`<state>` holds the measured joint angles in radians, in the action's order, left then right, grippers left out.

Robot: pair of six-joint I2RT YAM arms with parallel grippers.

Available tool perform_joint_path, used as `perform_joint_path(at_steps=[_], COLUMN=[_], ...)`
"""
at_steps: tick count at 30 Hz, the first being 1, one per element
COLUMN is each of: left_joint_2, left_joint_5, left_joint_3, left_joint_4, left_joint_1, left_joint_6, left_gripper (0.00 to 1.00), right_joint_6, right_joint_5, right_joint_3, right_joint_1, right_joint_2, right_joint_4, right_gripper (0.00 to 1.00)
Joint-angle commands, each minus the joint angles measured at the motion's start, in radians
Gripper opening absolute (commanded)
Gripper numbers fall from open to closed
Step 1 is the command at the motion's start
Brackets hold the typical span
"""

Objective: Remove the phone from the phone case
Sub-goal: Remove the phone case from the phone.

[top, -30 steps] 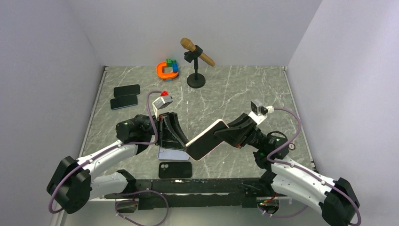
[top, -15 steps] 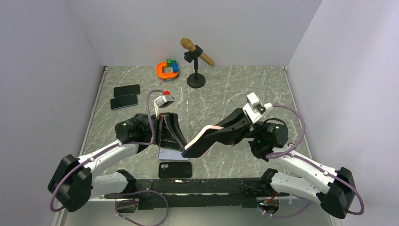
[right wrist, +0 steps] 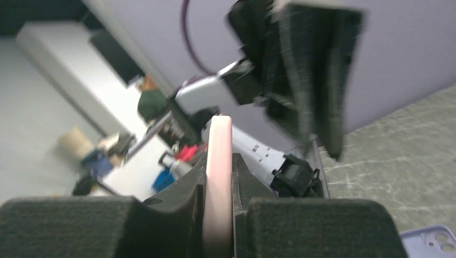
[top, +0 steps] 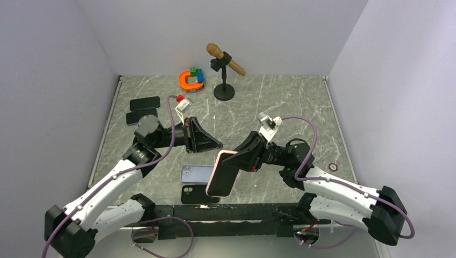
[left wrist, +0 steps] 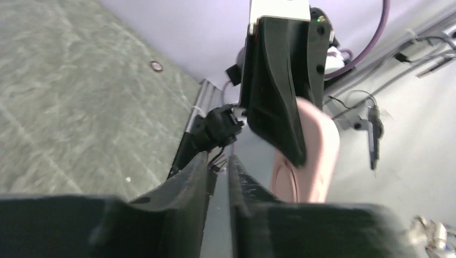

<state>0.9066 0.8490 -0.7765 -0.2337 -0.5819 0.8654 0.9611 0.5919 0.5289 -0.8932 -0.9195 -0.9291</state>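
My right gripper [top: 236, 161] is shut on a pink phone [top: 221, 174] and holds it in the air above the table's near edge, dark screen up, its long side hanging down. The phone's pink edge stands between my fingers in the right wrist view [right wrist: 218, 161], and it also shows in the left wrist view [left wrist: 312, 145]. A lavender phone case [top: 196, 173] lies flat on the table left of the phone, apart from it; its corner shows in the right wrist view [right wrist: 430, 242]. My left gripper [top: 211, 142] hangs above and behind the case, jaws nearly together [left wrist: 221, 166], holding nothing.
A black phone case [top: 200, 193] lies at the near edge under the held phone. Two dark phones [top: 144, 108] lie at the back left. An orange and blue toy [top: 191, 79] and a microphone on a stand [top: 224, 64] are at the back. A small ring [top: 333, 167] lies at the right.
My right gripper has moved the pink phone a little to the left and toward the near edge and turned it. My left gripper has sunk a little and drawn back.
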Motion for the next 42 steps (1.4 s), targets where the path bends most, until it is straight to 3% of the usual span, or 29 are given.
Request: perform_joint_path(at_steps=[1, 5, 7, 9, 13, 18, 22, 33, 42], left_joint_2=[-0.099, -0.177, -0.201, -0.213, -0.201, -0.158, -0.124, -0.069, -0.047], left_joint_5=[-0.136, -0.01, 0.033, 0.067, 0.098, 0.121, 0.117, 0.113, 0.106], left_joint_3=[-0.021, 0.08, 0.139, 0.194, 0.238, 0.237, 0.249, 0.259, 0.268], left_joint_4=[0.375, 0.224, 0.094, -0.056, -0.231, -0.328, -0.432, -0.527, -0.517], left_joint_1=[0.003, 0.002, 0.003, 0.001, 0.001, 0.002, 0.003, 0.003, 0.003], left_joint_6=[-0.321, -0.256, -0.178, -0.081, 0.032, 0.11, 0.187, 0.246, 0.242], left_gripper=[0.38, 0.69, 0.76, 0.77, 0.71, 0.44, 0.5, 0.31, 0.28], right_joint_6=[0.201, 0.35, 0.407, 0.456, 0.527, 0.588, 0.642, 0.699, 0.774], right_joint_5=[-0.213, -0.166, -0.128, -0.101, -0.078, -0.059, -0.057, -0.068, -0.059], right_joint_3=[0.001, -0.012, -0.003, 0.002, 0.016, 0.011, -0.023, -0.045, -0.052], right_joint_1=[0.118, 0.264, 0.298, 0.315, 0.325, 0.326, 0.328, 0.328, 0.327], right_joint_2=[0.099, 0.081, 0.045, 0.003, -0.057, -0.091, -0.102, -0.107, -0.157], right_joint_4=[0.161, 0.181, 0.14, 0.07, 0.001, -0.047, -0.126, -0.226, -0.376], right_gripper=[0.0, 0.0, 0.0, 0.0, 0.0, 0.0, 0.0, 0.0, 0.0])
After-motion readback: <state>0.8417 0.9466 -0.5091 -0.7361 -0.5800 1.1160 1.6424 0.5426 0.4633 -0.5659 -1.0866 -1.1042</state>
